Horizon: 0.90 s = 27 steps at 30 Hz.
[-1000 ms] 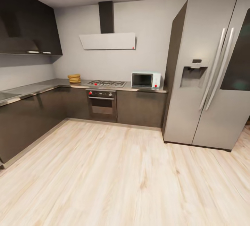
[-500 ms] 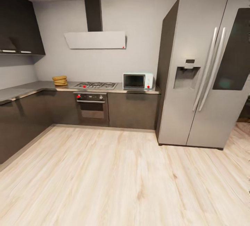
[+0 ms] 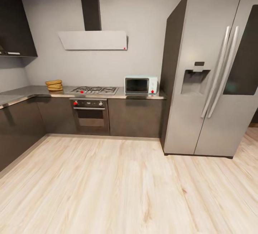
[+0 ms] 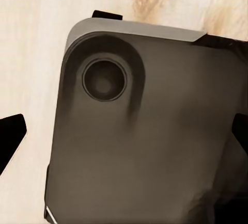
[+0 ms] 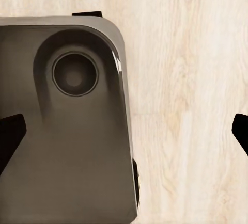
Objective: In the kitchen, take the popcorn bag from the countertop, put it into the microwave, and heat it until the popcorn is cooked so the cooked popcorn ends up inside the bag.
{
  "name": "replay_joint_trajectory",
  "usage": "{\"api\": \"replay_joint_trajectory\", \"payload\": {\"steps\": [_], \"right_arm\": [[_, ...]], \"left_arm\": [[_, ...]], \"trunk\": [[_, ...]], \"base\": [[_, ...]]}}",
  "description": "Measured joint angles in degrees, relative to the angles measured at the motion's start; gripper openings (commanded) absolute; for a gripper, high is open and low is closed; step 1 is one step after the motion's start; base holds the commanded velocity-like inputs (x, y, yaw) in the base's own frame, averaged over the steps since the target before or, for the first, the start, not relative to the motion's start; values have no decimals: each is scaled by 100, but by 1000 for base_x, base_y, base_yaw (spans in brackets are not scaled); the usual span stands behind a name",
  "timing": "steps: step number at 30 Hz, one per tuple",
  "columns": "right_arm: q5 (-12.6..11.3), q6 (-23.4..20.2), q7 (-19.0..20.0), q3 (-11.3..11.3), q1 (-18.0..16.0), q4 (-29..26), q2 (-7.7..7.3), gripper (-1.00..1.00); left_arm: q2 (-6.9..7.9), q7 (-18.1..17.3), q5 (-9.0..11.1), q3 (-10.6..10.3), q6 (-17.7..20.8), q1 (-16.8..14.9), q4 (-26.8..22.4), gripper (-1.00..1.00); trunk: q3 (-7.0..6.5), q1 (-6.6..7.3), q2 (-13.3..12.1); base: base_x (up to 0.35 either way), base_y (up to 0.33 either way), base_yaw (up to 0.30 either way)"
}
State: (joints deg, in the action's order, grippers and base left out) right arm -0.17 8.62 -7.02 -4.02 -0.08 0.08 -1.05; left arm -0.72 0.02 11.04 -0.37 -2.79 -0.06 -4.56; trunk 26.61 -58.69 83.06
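Bag [image 3: 54, 85]: tan-orange ridged sack, upright on the surface [image 3: 25, 91] at the far wall, well apart from both hands, which hang low over the floor [image 3: 118, 187].
Microwave [image 3: 141, 85]: pale mint box with a dark glass door, shut, on the same surface; a hob [image 3: 94, 90] lies between it and the bag, and it is also far from the hands.
Surface: grey glossy slab over dark cabinet fronts, running along the far wall and turning the corner down one side.
Left hand [image 4: 124, 133]: two dark fingertips [image 4: 10, 133] at opposite edges of the left wrist view, spread wide, nothing between them; below it a dark rounded part of the robot's base [image 4: 139, 146] over pale wood floor.
Right hand [image 5: 124, 136]: fingertips [image 5: 9, 136] likewise far apart and empty, with the base [image 5: 62, 131] and floor beneath.
Oven [image 3: 89, 113]: dark steel, built in under the hob.
Hood [image 3: 93, 40]: white flat panel on the wall above the hob.
Fridge [image 3: 211, 69]: tall silver double-door unit just beside the microwave.
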Motion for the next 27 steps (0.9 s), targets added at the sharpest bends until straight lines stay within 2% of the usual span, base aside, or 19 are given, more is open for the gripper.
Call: {"api": "replay_joint_trajectory", "payload": {"steps": [20,27], "right_arm": [[0,-1,0,17,0,8,-1,100],[-2,0,-1,17,0,8,8,100]], "left_arm": [[-2,2,0,0,0,4,1,100],[-6,6,8,-7,3,0,0,100]], "trunk": [[0,0,0],[0,0,0]], "base": [[321,113,0],[324,27,0]]}}
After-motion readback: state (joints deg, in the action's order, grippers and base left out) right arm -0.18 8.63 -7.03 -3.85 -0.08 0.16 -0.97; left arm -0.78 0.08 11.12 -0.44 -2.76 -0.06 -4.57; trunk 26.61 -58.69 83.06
